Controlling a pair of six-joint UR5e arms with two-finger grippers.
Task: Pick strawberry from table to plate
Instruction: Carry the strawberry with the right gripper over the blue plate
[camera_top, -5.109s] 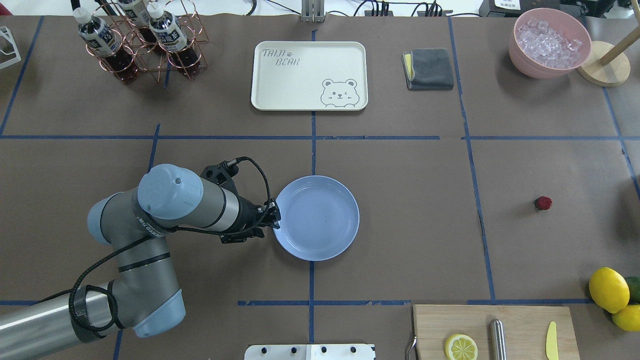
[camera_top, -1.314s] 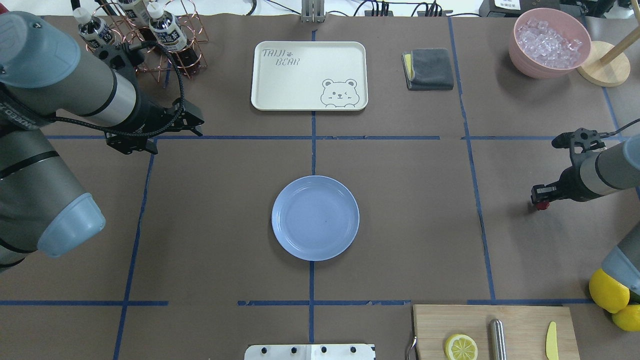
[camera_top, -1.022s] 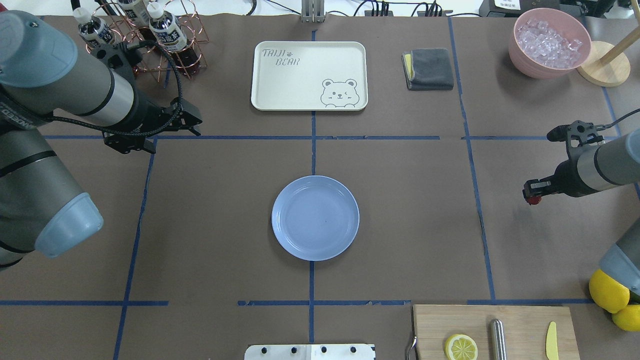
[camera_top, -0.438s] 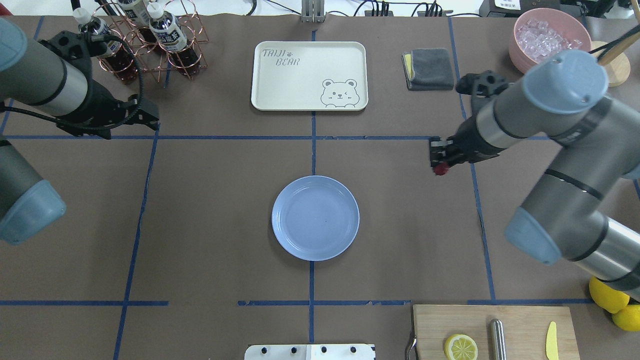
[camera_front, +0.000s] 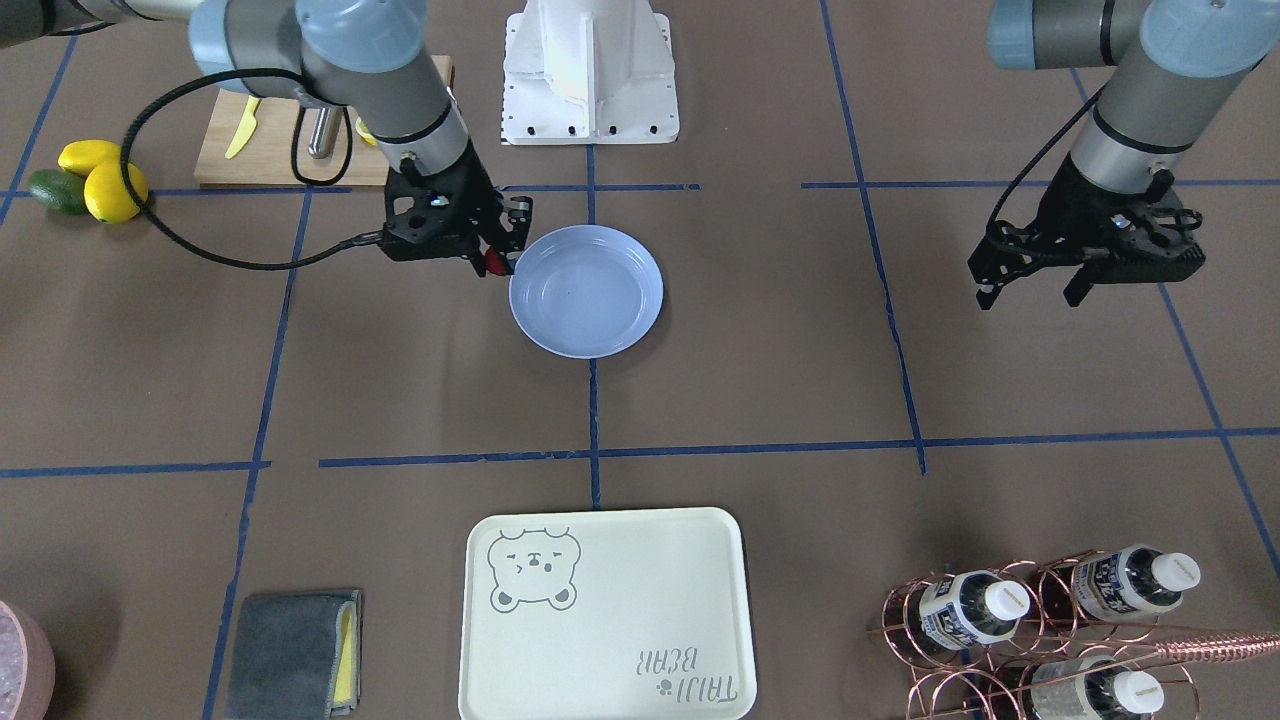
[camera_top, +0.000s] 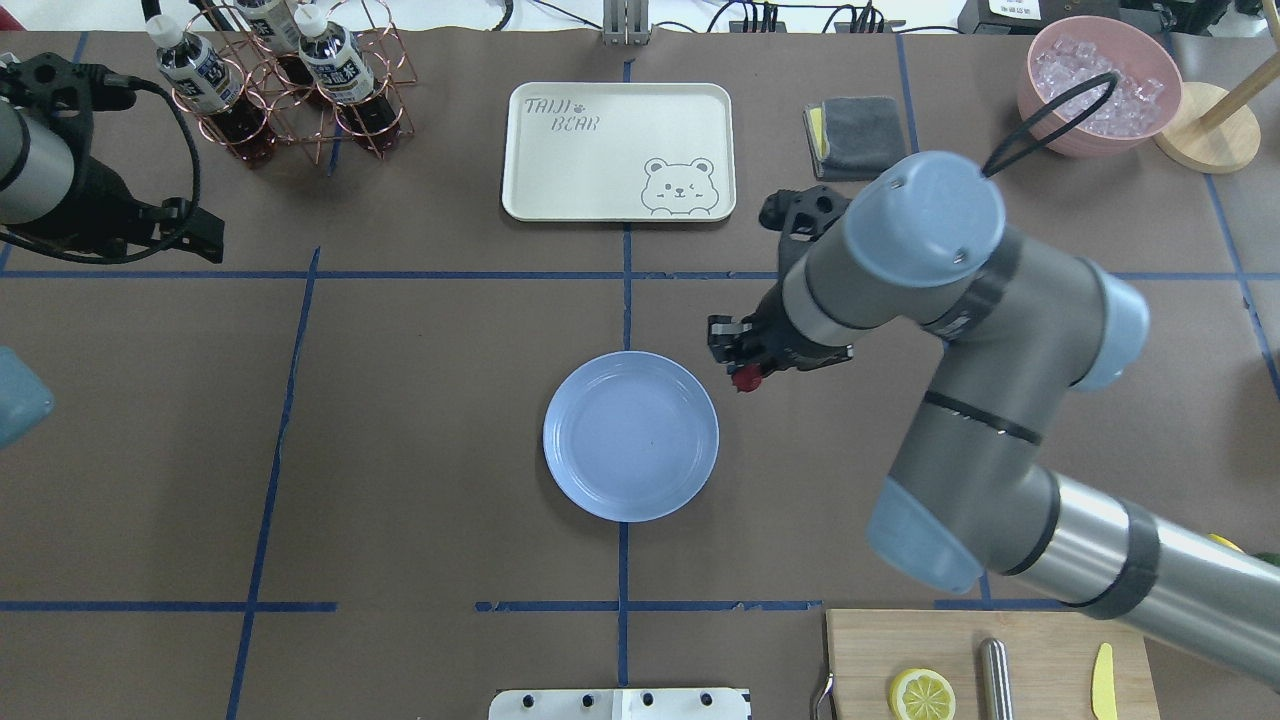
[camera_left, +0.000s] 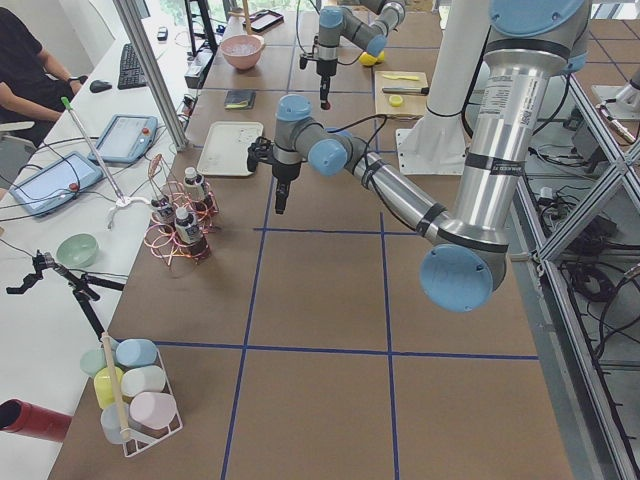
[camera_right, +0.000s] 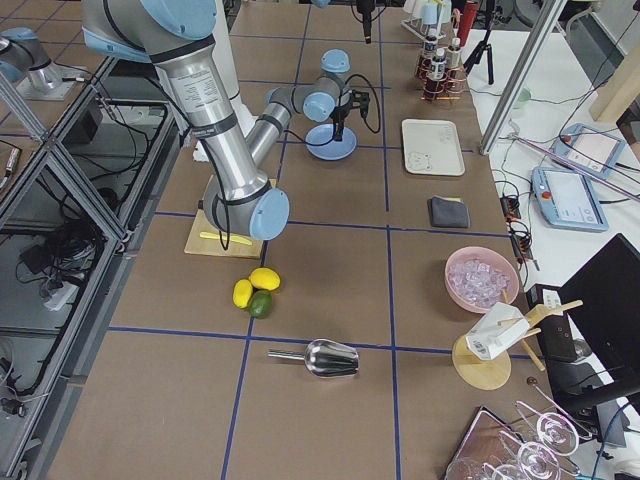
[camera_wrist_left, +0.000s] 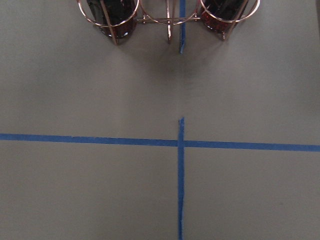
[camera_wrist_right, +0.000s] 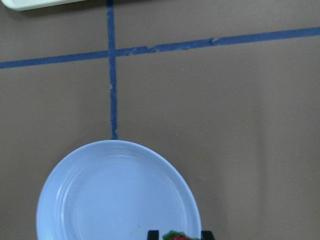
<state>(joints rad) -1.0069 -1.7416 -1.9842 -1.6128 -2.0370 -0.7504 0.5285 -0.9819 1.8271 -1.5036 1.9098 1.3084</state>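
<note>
Little of the strawberry (camera_top: 745, 378) shows in any view. From overhead it is a small red blob poking out below the right gripper (camera_front: 490, 256). The right wrist view cuts it off at the bottom edge, leaving a strip of red and green between two black fingertips (camera_wrist_right: 153, 234). The jaws pinch the berry from both sides, and it sits at their very tips. It hangs clear of the table (camera_top: 400, 450), just beside the rim of the plate (camera_top: 630, 470) on the robot's right. Whether it is over the rim or just outside it reads differently from view to view and cannot be settled.

The left gripper (camera_front: 1028, 290) is well apart from the plate, with its jaws spread. The overhead view crops most of that arm at its left edge. The left wrist view shows tape lines and the bottoms of two bottles (camera_wrist_left: 112, 12), cut off at the top.
</note>
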